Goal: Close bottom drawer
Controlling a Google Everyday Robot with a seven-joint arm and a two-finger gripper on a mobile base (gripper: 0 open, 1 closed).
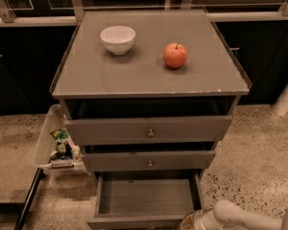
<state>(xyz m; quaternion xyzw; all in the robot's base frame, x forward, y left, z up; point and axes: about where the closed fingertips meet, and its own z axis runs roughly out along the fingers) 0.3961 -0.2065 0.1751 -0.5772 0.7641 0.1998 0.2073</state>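
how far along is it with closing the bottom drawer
Nothing looks done yet: the bottom drawer stands pulled well out, its bare inside in view. In hand: the hand is low by the right end of the drawer's front. Left: the whole push in, until the drawer is shut.

three drawers, one bowl, one apple, one bin, one gripper at the front right of the bottom drawer
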